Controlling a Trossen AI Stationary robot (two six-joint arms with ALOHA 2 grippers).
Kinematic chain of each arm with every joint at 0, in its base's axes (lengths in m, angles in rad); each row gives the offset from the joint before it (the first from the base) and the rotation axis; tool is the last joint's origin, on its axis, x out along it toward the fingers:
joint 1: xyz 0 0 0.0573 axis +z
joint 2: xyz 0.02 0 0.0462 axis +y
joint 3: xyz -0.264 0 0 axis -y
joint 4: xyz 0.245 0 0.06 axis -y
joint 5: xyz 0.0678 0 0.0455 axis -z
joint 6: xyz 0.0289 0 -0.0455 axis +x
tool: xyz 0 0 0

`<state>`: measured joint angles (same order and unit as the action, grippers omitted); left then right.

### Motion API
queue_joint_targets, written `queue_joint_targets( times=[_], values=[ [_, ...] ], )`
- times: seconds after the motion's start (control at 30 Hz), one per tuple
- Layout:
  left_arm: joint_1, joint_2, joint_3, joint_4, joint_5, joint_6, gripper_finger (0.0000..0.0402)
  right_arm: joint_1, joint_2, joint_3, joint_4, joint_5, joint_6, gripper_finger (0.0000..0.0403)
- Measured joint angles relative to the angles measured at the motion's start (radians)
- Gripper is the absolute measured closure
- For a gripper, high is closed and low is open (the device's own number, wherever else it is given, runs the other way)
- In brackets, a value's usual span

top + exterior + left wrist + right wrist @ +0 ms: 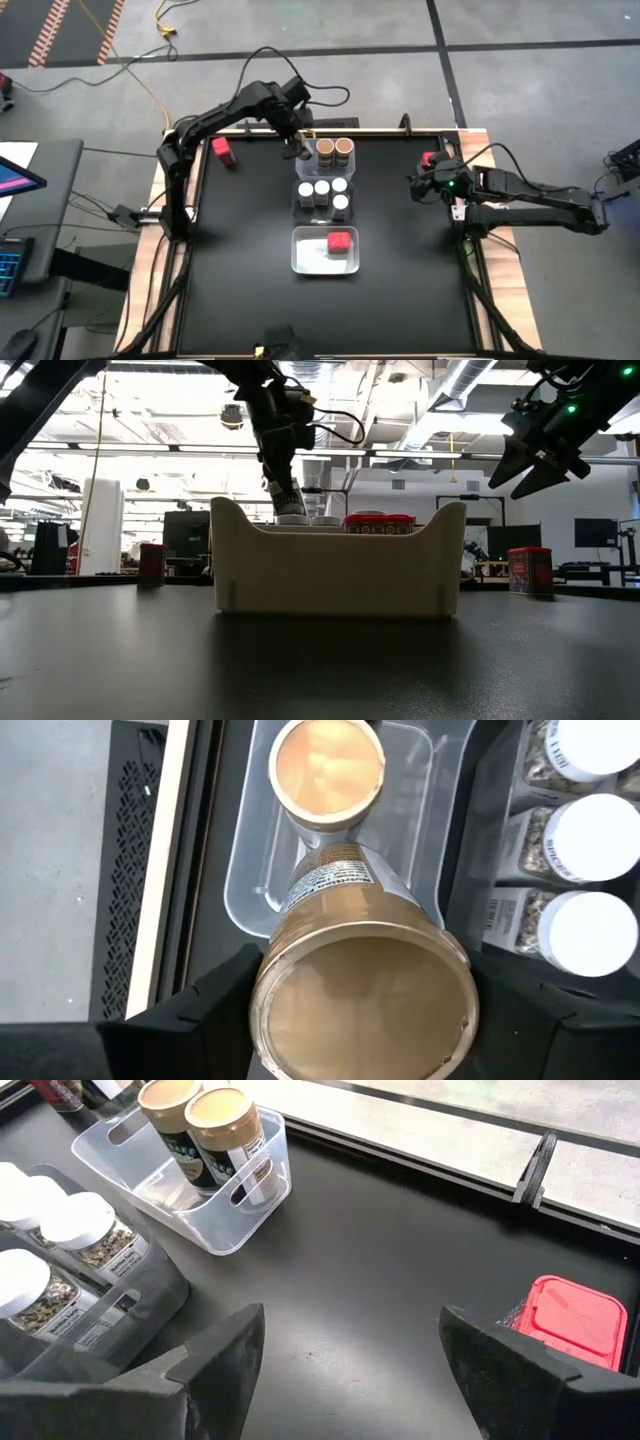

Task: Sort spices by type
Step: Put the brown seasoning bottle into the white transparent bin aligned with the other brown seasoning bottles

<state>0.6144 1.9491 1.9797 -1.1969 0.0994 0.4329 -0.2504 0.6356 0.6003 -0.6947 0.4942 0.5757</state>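
While clamped, tan-topped jar (365, 1005) between jaws

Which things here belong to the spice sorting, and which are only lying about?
Job: tan round-topped spice jars; white round-topped spice jars; red square-topped spice jars; clear plastic bins; left hand by the tan jars; right hand near a loose red jar.
Lying about: yellow floor cable; laptop.

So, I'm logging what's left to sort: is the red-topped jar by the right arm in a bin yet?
No. The red-topped jar stands on the bare table, just beyond the open right pincer.
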Motion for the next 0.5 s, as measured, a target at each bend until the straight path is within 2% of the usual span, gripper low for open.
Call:
queue_joint_targets(
  times=[0.5],
  values=[
    [-0.014,0.061,-0.025,0.057,0.029,0.022,0.0134,0.0,0.0,0.0,0.0,0.0,0.0,0.0074]
  ],
)
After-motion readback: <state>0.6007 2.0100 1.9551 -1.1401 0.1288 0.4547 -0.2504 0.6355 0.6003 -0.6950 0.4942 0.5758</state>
